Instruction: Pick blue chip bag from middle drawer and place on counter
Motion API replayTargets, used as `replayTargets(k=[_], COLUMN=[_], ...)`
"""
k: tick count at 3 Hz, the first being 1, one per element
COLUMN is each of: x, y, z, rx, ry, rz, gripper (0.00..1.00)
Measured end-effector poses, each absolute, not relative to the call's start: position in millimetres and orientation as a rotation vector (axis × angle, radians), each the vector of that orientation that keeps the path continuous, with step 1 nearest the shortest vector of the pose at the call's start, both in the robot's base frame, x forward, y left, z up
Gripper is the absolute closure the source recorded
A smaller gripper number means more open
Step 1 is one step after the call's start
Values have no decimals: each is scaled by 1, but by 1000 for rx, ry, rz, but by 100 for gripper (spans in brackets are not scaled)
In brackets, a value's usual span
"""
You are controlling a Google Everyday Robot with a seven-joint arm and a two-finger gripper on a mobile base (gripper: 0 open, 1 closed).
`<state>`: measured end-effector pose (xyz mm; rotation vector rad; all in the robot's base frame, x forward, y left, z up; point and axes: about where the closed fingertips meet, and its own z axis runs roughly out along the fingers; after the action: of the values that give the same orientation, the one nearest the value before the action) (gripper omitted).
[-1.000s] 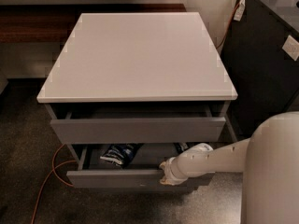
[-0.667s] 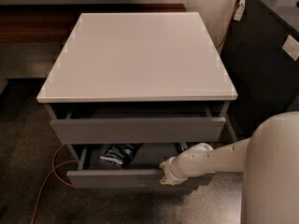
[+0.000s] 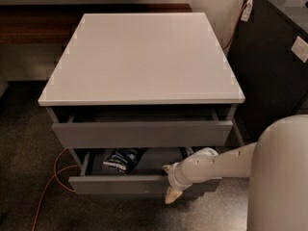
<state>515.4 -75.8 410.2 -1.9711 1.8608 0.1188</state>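
Note:
The blue chip bag [image 3: 122, 159] lies inside the middle drawer [image 3: 115, 184], left of centre, partly hidden under the drawer above. The middle drawer is pulled out towards me. My gripper [image 3: 169, 183] is at the drawer's front edge, right of centre and well to the right of the bag. My white arm [image 3: 216, 165] reaches in from the right. The counter [image 3: 142, 57] is the glossy white top above the drawers.
The upper drawer [image 3: 142, 134] stands slightly out and overhangs the back of the middle drawer. A black cabinet [image 3: 274, 57] stands close on the right. An orange cable [image 3: 50, 186] runs on the dark floor at the left. My white body [image 3: 281, 177] fills the lower right.

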Motion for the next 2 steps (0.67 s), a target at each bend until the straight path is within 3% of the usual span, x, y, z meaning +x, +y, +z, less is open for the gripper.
replayTargets(k=[1, 2], x=[492, 469], y=[-69, -64], z=[402, 395], rx=[-1958, -1943], ry=[1869, 1878], rz=[205, 289], gripper=[15, 38])
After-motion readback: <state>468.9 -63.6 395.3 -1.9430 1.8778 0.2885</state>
